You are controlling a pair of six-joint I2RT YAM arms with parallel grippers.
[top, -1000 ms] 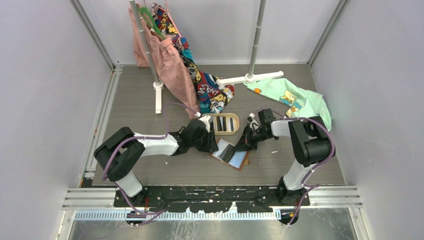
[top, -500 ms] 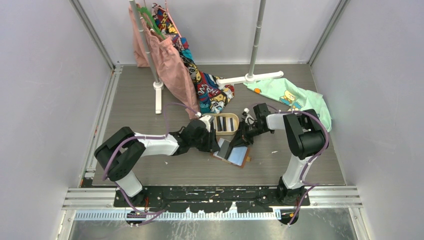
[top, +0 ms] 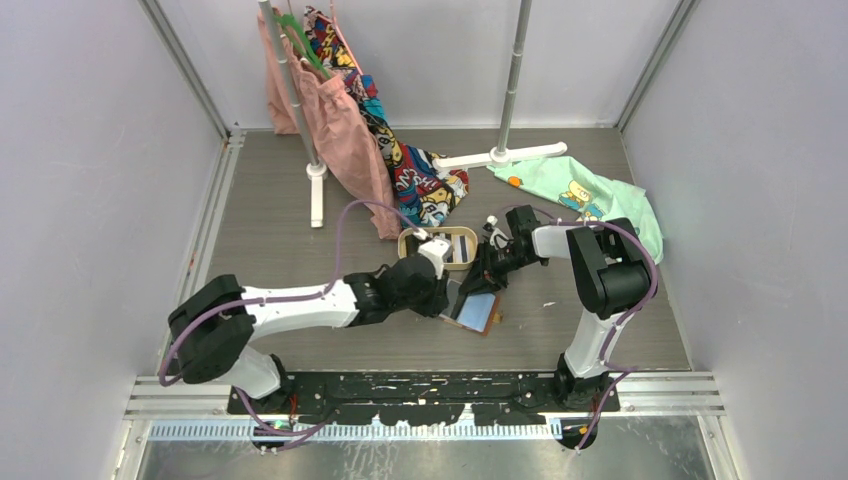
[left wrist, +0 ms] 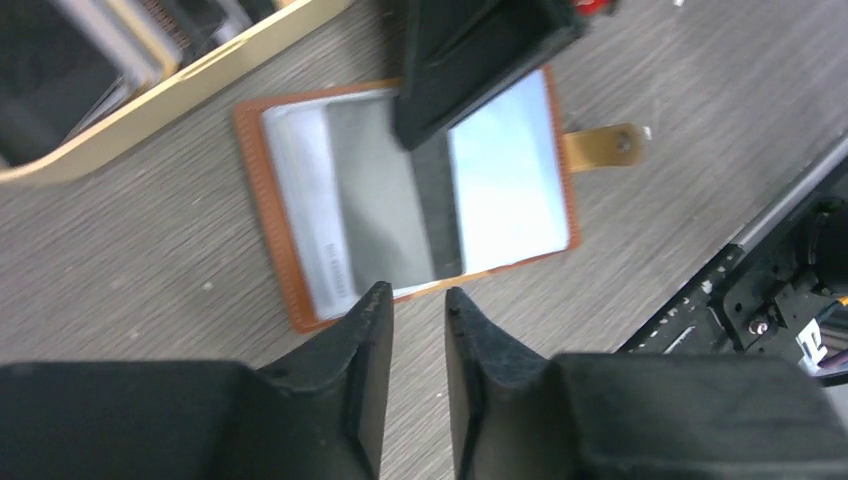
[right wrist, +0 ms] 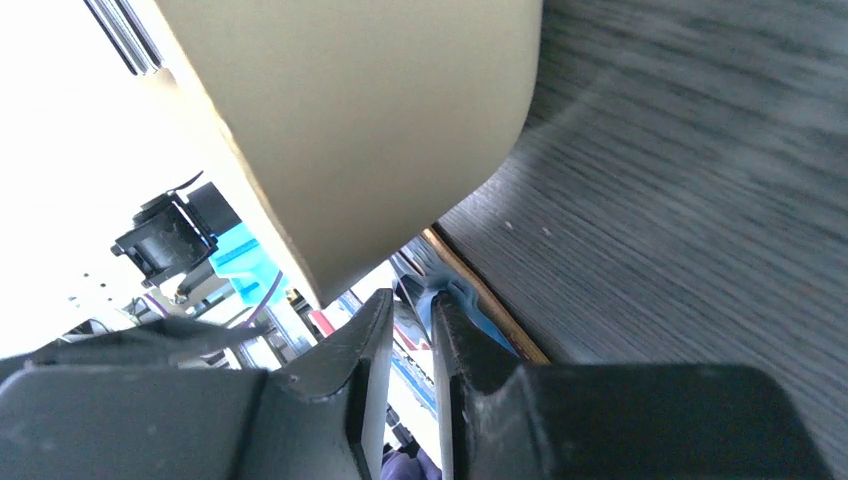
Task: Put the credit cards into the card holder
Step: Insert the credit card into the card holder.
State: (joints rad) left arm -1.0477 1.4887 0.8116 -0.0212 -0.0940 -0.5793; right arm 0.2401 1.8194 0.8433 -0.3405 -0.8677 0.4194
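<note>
The tan-brown card holder [top: 480, 313] lies open on the table, and in the left wrist view [left wrist: 505, 175] its clear pockets show, with a grey card [left wrist: 385, 190] in the left one. My left gripper [top: 442, 290] hovers at its near edge [left wrist: 418, 292], jaws a narrow gap apart and empty. My right gripper [top: 487, 274] sits on the holder's far edge with its jaws nearly together [right wrist: 412, 298] on a pocket flap [right wrist: 452, 290]. One right finger [left wrist: 470, 60] covers the holder's middle. More cards [top: 446, 249] stand in the oval wooden tray [top: 471, 238].
The tray [left wrist: 200, 85] lies just behind the holder and fills the upper left of the right wrist view [right wrist: 380, 120]. A clothes rack with a pink garment [top: 340, 130] and a patterned one [top: 420, 180] stands at the back. A mint-green garment [top: 590, 200] lies at the back right.
My left arm has lifted and moved slightly right over the card holder. The grey card still lies in the holder's pocket. My right gripper stayed at the holder's far edge.
</note>
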